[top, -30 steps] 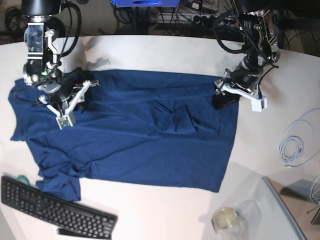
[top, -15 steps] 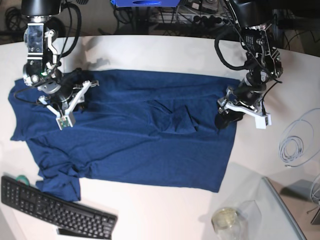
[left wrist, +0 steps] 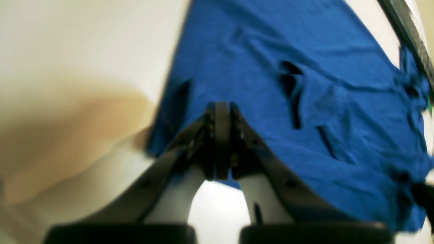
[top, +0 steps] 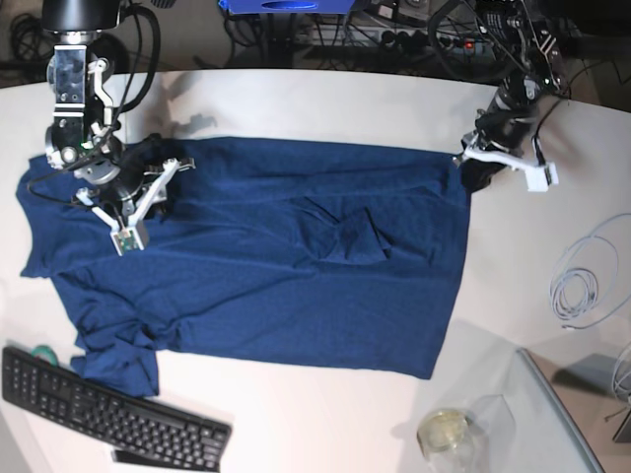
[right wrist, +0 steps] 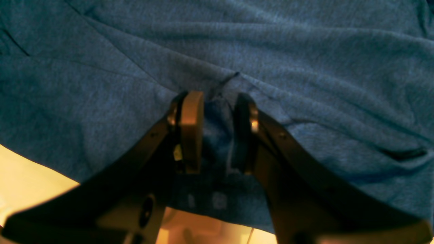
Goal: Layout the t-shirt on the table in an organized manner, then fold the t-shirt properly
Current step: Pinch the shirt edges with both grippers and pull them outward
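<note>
The navy t-shirt (top: 296, 256) lies spread across the white table (top: 325, 99), with wrinkles in the middle and a bunched sleeve at the near left. My right gripper (top: 146, 202) rests on the shirt's far left part. In the right wrist view this gripper (right wrist: 215, 98) is shut on a raised fold of the t-shirt (right wrist: 305, 51). My left gripper (top: 477, 177) sits at the shirt's far right corner. Seen from the left wrist, its fingers (left wrist: 222, 112) are pressed together over the t-shirt (left wrist: 244, 51) near the corner. No cloth shows between them.
A black keyboard (top: 108, 414) lies at the near left edge, close to the bunched sleeve. A glass jar (top: 446, 434) and a clear container (top: 552, 414) stand at the near right. A coiled white cable (top: 582, 281) lies right of the shirt.
My left gripper has moved from the shirt's right edge up to its far right corner, and its jaws have closed. The right arm has not moved.
</note>
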Motion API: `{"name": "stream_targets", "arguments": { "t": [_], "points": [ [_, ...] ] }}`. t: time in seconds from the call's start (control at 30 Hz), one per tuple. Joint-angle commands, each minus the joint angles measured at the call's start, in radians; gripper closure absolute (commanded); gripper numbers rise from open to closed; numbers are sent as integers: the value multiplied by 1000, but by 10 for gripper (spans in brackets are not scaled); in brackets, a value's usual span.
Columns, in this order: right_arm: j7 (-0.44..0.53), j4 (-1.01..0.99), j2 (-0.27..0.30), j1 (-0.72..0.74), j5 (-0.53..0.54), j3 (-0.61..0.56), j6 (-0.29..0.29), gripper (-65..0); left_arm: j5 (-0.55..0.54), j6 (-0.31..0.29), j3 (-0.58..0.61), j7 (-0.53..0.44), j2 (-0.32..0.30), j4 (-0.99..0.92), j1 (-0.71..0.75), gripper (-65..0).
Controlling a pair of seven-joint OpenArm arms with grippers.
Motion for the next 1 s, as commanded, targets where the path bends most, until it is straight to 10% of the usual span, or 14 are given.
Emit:
{"name": "stream_targets", "arguments": {
  "t": [0.0,0.2,0.4,0.97],
  "points": [
    [20,12,6,9,9,3,1,-155,-16,-13,-9,-16,-4,5,-5,0],
    [20,12,5,9,9,3,1,-155,-16,-13,-7,-16,-6,-15,-5,0],
    [20,12,5,7,9,3,1,-155,-14,-13,-7,-16,-4,-17,-13,-291],
    [20,12,5,7,9,3,1,-155,-13,-13,32,-16,-4,-95,-54,-296]
  ]
}}
